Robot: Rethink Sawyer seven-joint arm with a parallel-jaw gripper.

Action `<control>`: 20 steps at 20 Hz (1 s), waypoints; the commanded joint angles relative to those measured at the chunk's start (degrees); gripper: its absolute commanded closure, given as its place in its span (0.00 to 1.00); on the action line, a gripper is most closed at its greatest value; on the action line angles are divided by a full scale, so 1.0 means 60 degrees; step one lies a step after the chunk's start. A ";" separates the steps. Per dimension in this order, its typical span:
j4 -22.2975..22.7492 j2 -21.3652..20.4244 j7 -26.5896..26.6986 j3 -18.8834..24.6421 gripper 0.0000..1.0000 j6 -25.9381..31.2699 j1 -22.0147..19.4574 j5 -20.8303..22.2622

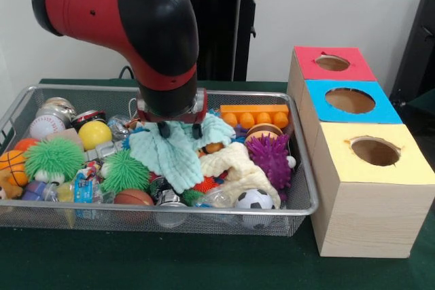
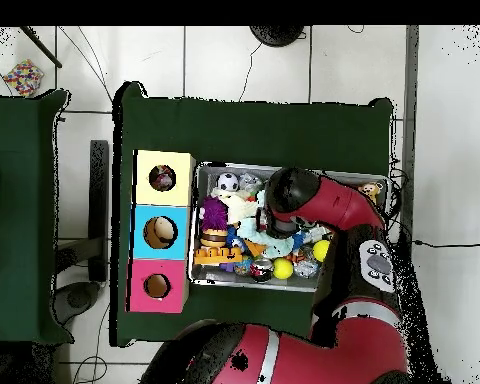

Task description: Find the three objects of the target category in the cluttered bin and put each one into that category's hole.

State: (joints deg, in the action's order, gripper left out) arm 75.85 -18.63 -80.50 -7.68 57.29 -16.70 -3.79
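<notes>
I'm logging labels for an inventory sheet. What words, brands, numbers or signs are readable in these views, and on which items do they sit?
No text can be read in either view.
The small packets at the wire bin's near left carry printing, too blurred to read.
The red box, blue box and yellow box show no lettering.
The arm shows no legible marking.

No readable text, label, brand or number on anything in view.

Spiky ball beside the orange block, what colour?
Purple; the spiky ball shows best in the front view.
</notes>
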 commanded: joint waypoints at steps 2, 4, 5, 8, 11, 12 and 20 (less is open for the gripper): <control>-0.0603 0.0170 -0.0369 0.0249 0.00 0.1023 0.0045 0.0891; -0.0664 0.0165 -0.0258 0.0331 1.00 0.1094 0.0005 0.1030; -0.0683 0.0168 -0.0213 0.0338 1.00 0.1119 0.0006 0.1063; -0.0758 0.0174 -0.0110 0.0361 1.00 0.1206 0.0012 0.1190; -0.0802 0.0162 -0.0121 0.0383 1.00 0.1284 0.0019 0.1309; -0.0836 0.0168 -0.0099 0.0374 1.00 0.1363 0.0029 0.1362; -0.1366 0.0167 0.0073 -0.0006 1.00 0.2146 0.0177 0.2085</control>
State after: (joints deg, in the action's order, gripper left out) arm 71.26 -18.62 -80.50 -8.20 62.60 -16.14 2.95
